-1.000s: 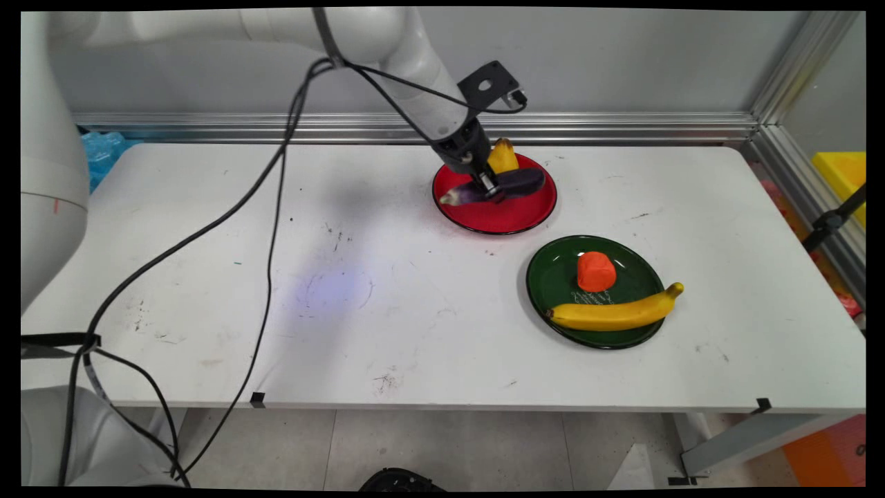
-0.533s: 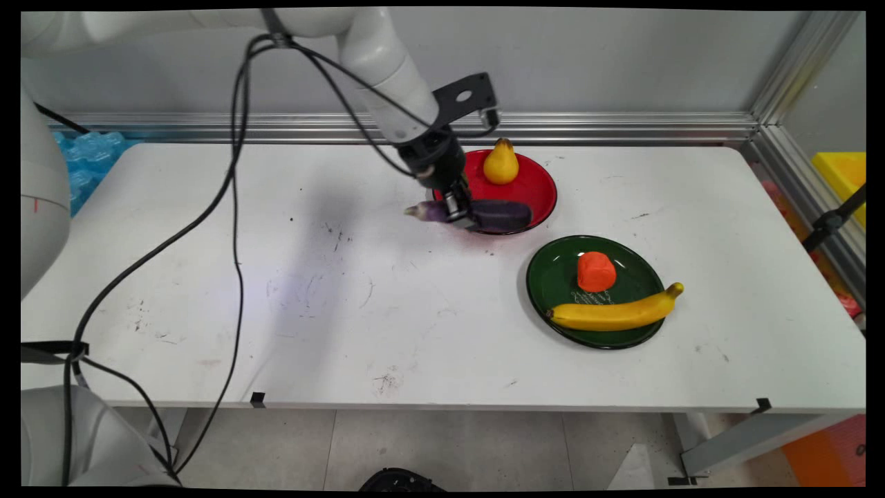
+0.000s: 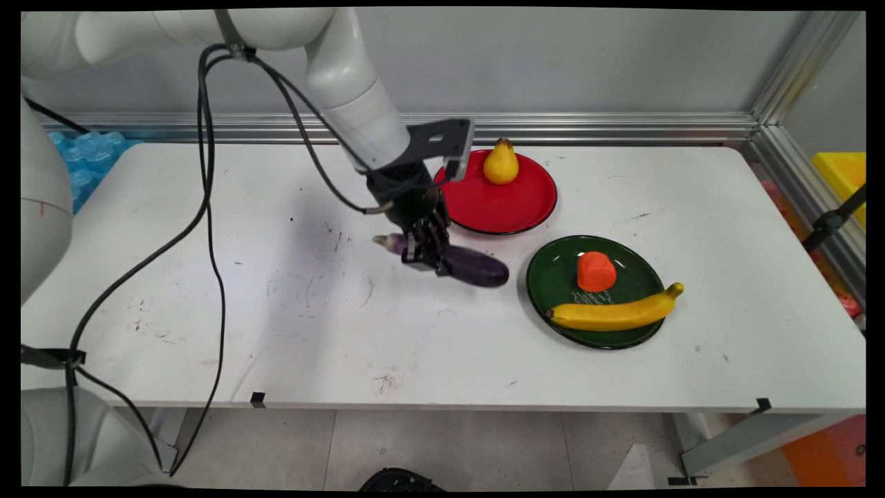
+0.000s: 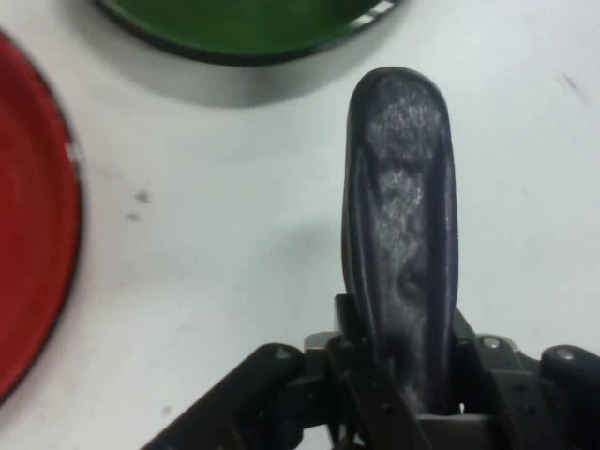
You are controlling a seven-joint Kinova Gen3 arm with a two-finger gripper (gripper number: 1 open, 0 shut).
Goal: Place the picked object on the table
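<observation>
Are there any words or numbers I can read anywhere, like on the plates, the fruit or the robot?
No readable words, numbers or signs in either view.
The green plate has faint whitish marks beside the banana: too small to read, and may not be writing.
The red plate, pear and the eggplant in the tool show no text.

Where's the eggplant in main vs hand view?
Main view: the eggplant is at centre, in the gripper, in front of the red plate and left of the green plate.
Hand view: eggplant runs up the middle from between the fingers.
Shared landmark: the green plate, past the eggplant's fat end in both.
</observation>
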